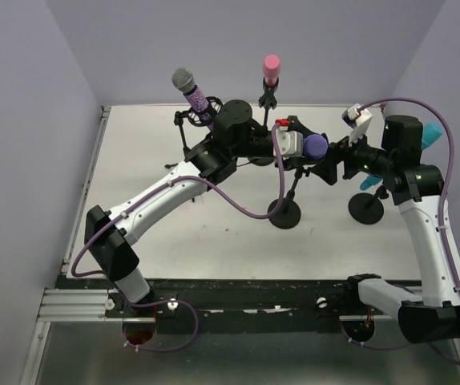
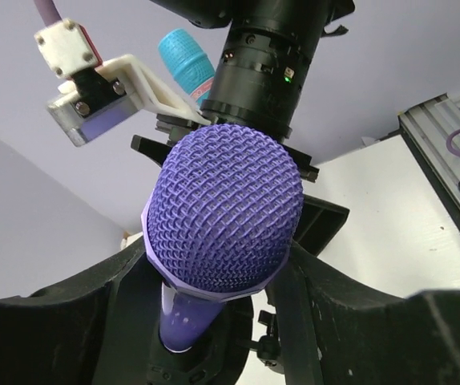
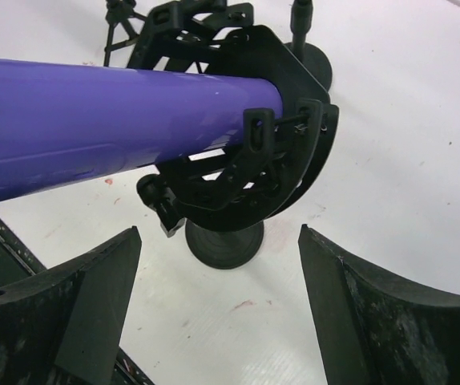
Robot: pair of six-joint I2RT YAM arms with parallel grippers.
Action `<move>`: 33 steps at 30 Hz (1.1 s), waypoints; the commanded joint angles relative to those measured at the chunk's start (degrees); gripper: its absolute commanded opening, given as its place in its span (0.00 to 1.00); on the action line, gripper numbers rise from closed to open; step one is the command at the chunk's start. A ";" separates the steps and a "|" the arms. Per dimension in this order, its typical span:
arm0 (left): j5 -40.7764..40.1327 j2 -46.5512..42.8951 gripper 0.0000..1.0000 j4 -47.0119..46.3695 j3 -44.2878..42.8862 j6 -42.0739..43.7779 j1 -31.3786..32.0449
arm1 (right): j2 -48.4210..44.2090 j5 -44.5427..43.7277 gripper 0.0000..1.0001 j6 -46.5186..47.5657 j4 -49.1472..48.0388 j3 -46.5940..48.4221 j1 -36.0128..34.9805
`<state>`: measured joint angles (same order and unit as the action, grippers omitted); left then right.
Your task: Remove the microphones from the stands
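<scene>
The purple microphone (image 1: 317, 145) stands nearly upright in the black clip (image 1: 324, 170) of a stand with a round base (image 1: 284, 213). In the left wrist view its mesh head (image 2: 223, 212) fills the middle and its body runs down into the clip. My left gripper (image 1: 304, 151) (image 2: 220, 245) is shut on the head, with a finger (image 2: 390, 329) on each side touching its rim. My right gripper (image 1: 338, 160) (image 3: 220, 233) is open and empty. It is just under the clip (image 3: 278, 152), above the stand base (image 3: 223, 245). The microphone body (image 3: 94, 120) passes above it.
A pink microphone (image 1: 272, 68) and a glittery purple one with a grey head (image 1: 190, 87) stand at the back. A teal microphone (image 1: 434, 135) (image 2: 186, 60) sits on a stand with a base (image 1: 368, 210) at the right. Walls close the table's sides.
</scene>
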<state>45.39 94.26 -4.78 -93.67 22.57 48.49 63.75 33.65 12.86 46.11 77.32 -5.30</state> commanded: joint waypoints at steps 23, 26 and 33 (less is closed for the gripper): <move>-8.72 -25.42 0.00 27.75 -0.04 -2.79 -4.71 | -1.96 -8.67 1.00 -5.21 -4.62 -0.59 -0.06; -14.16 -28.25 0.00 44.70 2.70 -3.49 -9.63 | -2.22 -12.98 1.00 -5.83 -4.01 0.64 0.03; -20.24 -34.39 0.00 62.42 18.31 -13.42 -21.41 | -2.49 -13.26 1.00 -5.65 -2.25 1.87 0.03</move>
<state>32.18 61.93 39.03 -86.80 14.74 31.86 61.67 22.44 8.34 42.24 77.82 -5.30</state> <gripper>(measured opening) 0.528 0.998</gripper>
